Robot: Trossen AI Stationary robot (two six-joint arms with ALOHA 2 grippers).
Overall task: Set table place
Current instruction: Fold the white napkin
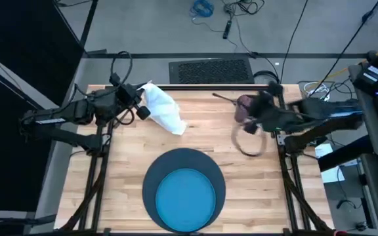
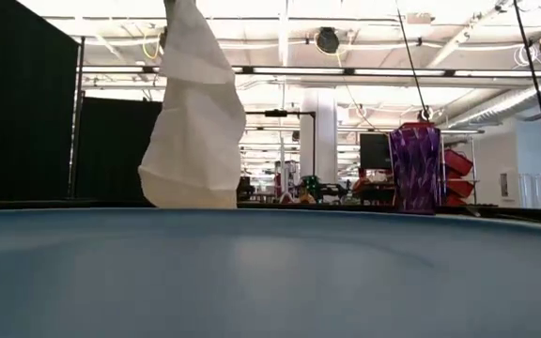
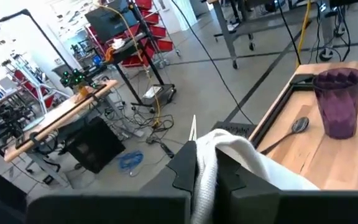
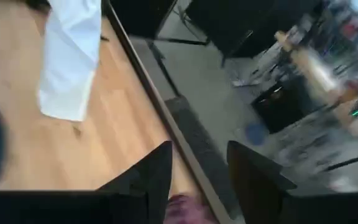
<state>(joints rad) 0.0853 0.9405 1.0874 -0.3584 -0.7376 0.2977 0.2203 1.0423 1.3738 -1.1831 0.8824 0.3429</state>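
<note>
The left gripper (image 1: 142, 105) is closed on the white napkin (image 1: 165, 109), pinching its upper end so the cloth hangs clear above the table (image 1: 205, 131) near the far left corner; in the low view the napkin hangs as a long vertical drape, its free end lowest. The dark navy mat (image 1: 155, 172) with the bright blue plate (image 1: 186, 196) on it lies at the middle of the near edge — so the napkin's place is toward the near edge from the gripper, and the left arm is the nearer one to the mat's left side.

The right gripper (image 1: 249, 115) hovers at the far right part of the table, right by the purple cup (image 1: 244, 108); its fingers (image 4: 156, 177) stand apart, holding nothing I can make out. A spoon (image 3: 288, 132) lies just beside the cup near the far edge; fork and knife I cannot pick out.

No brand, label or readable writing shows on anything.
</note>
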